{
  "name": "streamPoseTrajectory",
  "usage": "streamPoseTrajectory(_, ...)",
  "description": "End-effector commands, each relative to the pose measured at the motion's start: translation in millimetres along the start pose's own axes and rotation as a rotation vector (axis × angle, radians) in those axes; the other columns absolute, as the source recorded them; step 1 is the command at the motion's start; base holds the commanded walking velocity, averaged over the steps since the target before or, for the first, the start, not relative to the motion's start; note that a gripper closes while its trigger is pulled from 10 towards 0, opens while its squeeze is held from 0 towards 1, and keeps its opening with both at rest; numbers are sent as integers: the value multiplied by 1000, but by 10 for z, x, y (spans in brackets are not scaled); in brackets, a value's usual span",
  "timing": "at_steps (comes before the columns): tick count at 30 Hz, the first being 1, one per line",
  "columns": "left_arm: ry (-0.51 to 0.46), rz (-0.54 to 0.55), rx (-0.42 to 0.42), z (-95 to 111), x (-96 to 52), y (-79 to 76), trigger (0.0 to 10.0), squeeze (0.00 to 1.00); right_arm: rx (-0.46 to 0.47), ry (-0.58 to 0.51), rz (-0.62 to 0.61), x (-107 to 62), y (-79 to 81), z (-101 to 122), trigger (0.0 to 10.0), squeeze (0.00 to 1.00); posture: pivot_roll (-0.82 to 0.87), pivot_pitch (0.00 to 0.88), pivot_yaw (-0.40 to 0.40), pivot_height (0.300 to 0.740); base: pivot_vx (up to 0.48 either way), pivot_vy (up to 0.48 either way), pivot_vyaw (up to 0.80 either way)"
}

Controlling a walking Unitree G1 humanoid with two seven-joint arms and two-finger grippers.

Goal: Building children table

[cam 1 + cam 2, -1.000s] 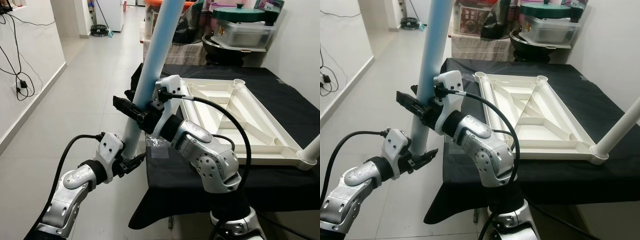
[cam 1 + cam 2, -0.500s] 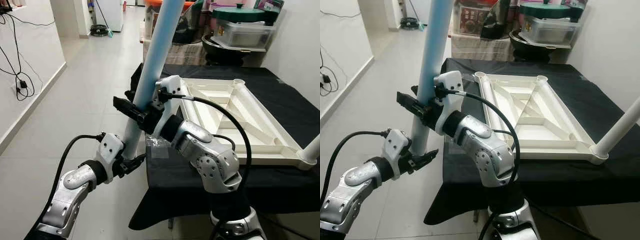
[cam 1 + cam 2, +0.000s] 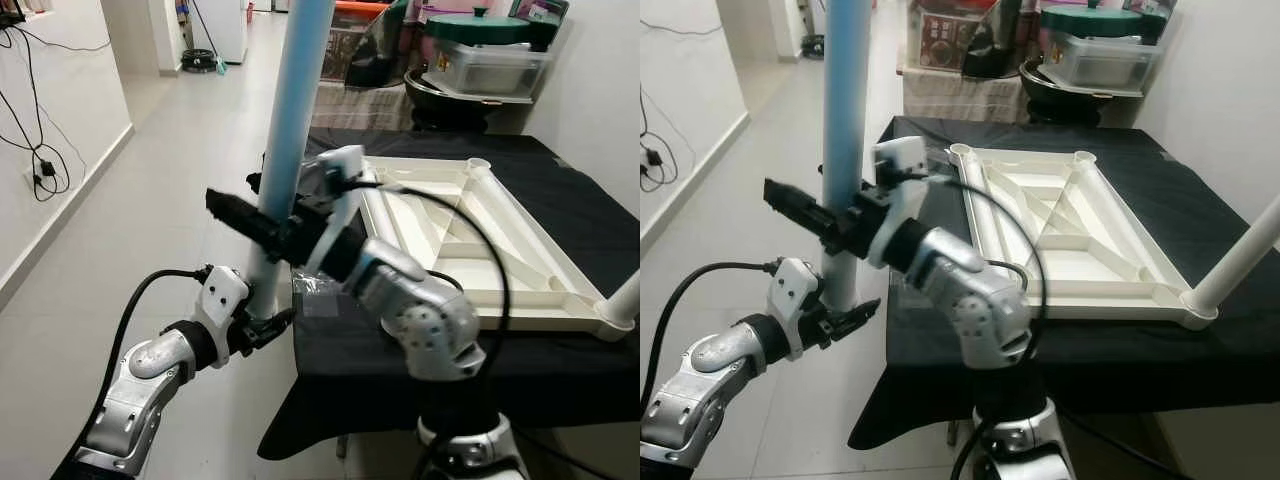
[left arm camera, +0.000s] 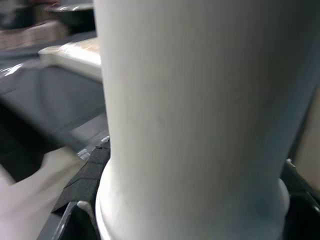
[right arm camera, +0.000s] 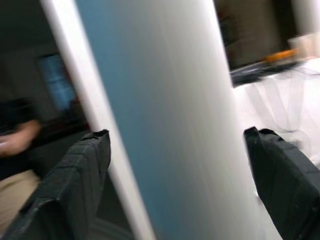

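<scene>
- My left hand gripped the blue table leg at its base.
- My right hand clamped it higher, beside the worktop.

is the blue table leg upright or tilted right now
Nearly upright. The blue leg rises almost vertically beside the table, held by the right gripper mid-shaft and the left gripper at its lower end.

The left arm reaches forward and up from low at the robot's left, its pincer clamped on the bottom end of the pale blue leg. The right arm folds across the chest with elbow bent, its pincer gripping that leg higher up, black fingers on either side.
</scene>
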State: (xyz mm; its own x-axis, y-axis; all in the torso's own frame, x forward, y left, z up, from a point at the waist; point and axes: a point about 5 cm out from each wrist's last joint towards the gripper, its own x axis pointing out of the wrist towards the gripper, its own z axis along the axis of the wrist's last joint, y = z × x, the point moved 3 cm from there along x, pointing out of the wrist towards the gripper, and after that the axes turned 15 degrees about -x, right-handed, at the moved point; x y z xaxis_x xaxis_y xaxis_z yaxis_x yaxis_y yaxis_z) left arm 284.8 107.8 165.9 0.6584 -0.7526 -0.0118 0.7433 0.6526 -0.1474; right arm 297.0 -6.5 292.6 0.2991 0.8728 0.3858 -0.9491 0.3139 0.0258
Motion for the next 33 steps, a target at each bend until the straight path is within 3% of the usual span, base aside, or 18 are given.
streamPoseTrajectory(1,8,-93,-18,29,14,-167,10000,0,38,3,73,-26,50,-27,10000,1000,107,0,-84,740,0,0,0)
streamPoseTrajectory(2,8,-93,-18,29,14,-167,10000,0,38,3,73,-26,50,-27,10000,1000,107,0,-84,740,0,0,0)
streamPoseTrajectory(4,80,-204,-18,-55,-68,-360,10000,0,-14,66,152,-88,73,-85,10000,1000,111,0,-86,740,0,0,0)
streamPoseTrajectory(6,80,-204,-18,-55,-68,-360,10000,0,-14,66,152,-88,73,-85,10000,1000,111,0,-86,740,0,0,0)
streamPoseTrajectory(9,162,-248,-14,-179,-210,-406,10000,0,-59,119,210,-157,64,-109,10000,1000,116,0,-88,740,0,0,0)
streamPoseTrajectory(10,201,-262,-13,-230,-286,-406,10000,0,-78,147,235,-199,44,-121,10000,0,120,0,-90,740,0,0,0)
streamPoseTrajectory(14,251,-276,-8,-287,-373,-406,10000,0,-96,179,268,-254,19,-121,10000,0,122,0,-93,740,0,0,0)
streamPoseTrajectory(15,264,-275,-8,-306,-394,-403,10000,0,-107,185,282,-268,17,-108,8275,0,121,0,-93,740,0,0,0)
streamPoseTrajectory(16,264,-275,-8,-306,-394,-403,10000,0,-107,185,282,-268,17,-108,8275,0,121,0,-93,740,0,0,0)
streamPoseTrajectory(17,273,-272,-12,-313,-409,-399,10000,0,-115,187,299,-282,20,-92,1608,0,117,0,-92,740,0,0,0)
streamPoseTrajectory(18,277,-267,-15,-317,-415,-394,10000,0,-114,183,310,-294,23,-76,0,0,116,0,-92,740,0,0,0)
streamPoseTrajectory(33,279,-258,8,-321,-405,-360,10000,0,-3,104,377,-378,158,-37,0,0,105,0,-84,740,0,0,0)
